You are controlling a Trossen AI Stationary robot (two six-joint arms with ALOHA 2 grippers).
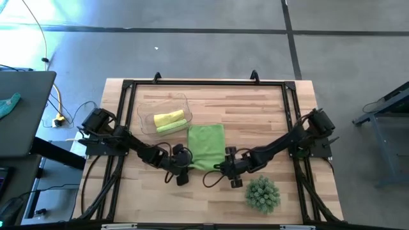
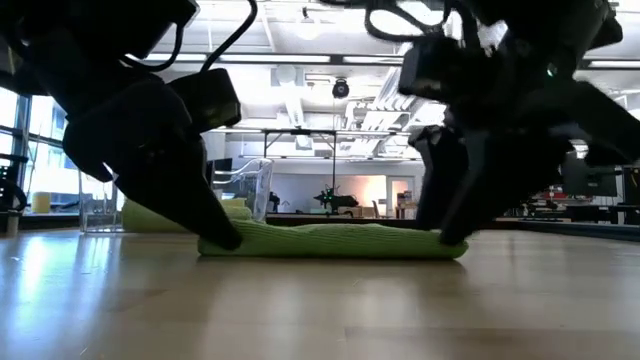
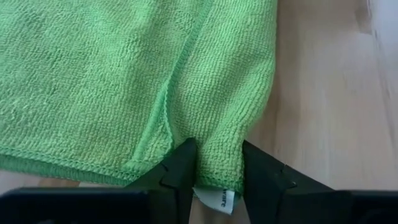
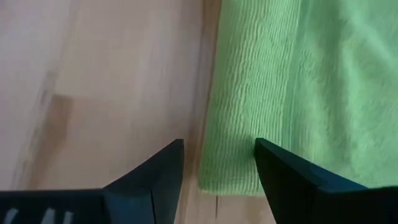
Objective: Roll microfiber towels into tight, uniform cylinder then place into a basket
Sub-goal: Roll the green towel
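A soft lime green square towel (image 1: 206,147) lies flat on the light wooden table (image 1: 268,108), near the middle. Its near edge looks a bit thicker, like a small fold, in the low view (image 2: 335,241).

The left gripper (image 1: 181,171) is down at the near left corner of this towel. Its two dark fingers (image 3: 180,171) are pinching that corner, and a little white tag (image 3: 214,198) pokes out between them. The towel bunches up a little where it is pinched.

The right gripper (image 1: 231,172) is down at the near right corner of the same towel. Its fingers (image 4: 155,174) are apart, one on the bare wood and one over the cloth, with the towel's corner (image 4: 227,168) between them. They are not squeezing it.

Just to the far left of the flat towel sits the small clear plastic basket (image 1: 146,110) with rounded corners. Inside it are two rolled towels side by side: a bright yellow rolled towel (image 1: 169,118) and a lime green rolled towel (image 1: 172,126). The green one is nearer.

A spiky green ball-shaped plant (image 1: 262,193) stands at the near right of the table, close to the right gripper but not touching the towel.

Far off to the left, on a dark side table, lies a teal cloth (image 1: 9,102).
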